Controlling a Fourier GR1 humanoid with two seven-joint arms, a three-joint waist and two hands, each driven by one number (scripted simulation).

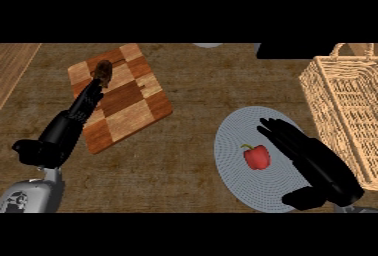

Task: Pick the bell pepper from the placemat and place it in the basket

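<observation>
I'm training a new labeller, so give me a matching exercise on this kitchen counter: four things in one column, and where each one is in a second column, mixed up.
Things:
1. bell pepper
2. basket
3. checkered cutting board
4. right robot hand

Places:
A. at the right edge of the view
B. left part of the counter, under the left robot hand's fingers
C. lying on the round grey placemat
D. open, just right of the bell pepper, over the placemat

Pairs: 1-C, 2-A, 3-B, 4-D
</observation>
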